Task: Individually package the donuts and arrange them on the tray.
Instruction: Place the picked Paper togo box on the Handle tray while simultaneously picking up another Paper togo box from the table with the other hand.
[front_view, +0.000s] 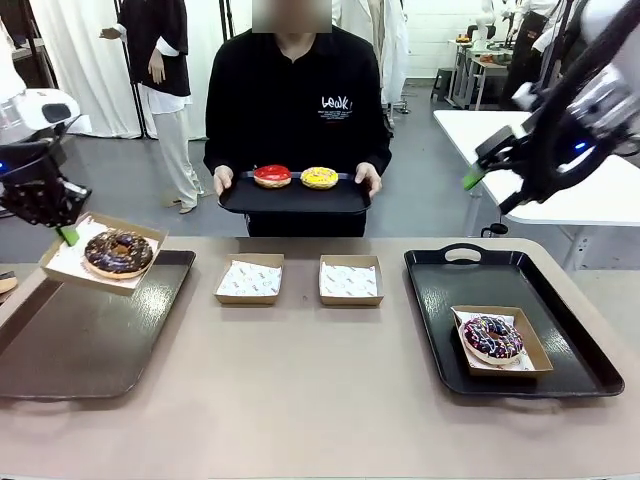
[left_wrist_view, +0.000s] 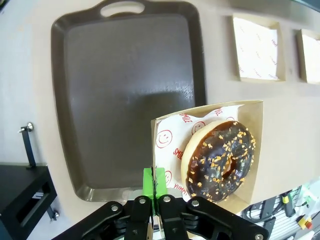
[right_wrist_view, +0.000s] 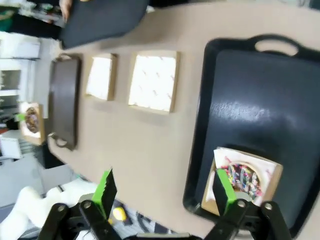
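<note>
Taking the person's side of the table (front_view: 320, 420) as twelve o'clock, we start nearest us, at about four o'clock. There the dark purple-brown donut (front_view: 491, 337) (right_wrist_view: 242, 176) with coloured sprinkles sits in a paper-lined box (front_view: 535, 352) on the black tray (front_view: 520, 275). It is in the tray's near half.

At about nine o'clock our left gripper (front_view: 68, 235) (left_wrist_view: 155, 185) is clamped on the edge of a second box (front_view: 70, 262) (left_wrist_view: 252, 115). The green pads pinch its cardboard wall and paper liner. In that box lies the chocolate donut (front_view: 118, 252) (left_wrist_view: 220, 160) with sprinkles. The box is tilted and sits over the far left corner of the brown tray (front_view: 90, 345) (left_wrist_view: 125, 75).

At the middle of the table, two more lined boxes (front_view: 249, 279) (front_view: 350, 279) stand side by side, a little apart.

Up at about two o'clock our right gripper (front_view: 490, 172) (right_wrist_view: 165, 190) hangs above the table. Its jaws are spread wide with nothing between them.

Farthest off, at twelve o'clock, the person holds a black serving tray (front_view: 295, 197) in both hands. On it are the red-glazed donut (front_view: 272, 175) and the yellow-glazed donut (front_view: 319, 177), almost touching.
</note>
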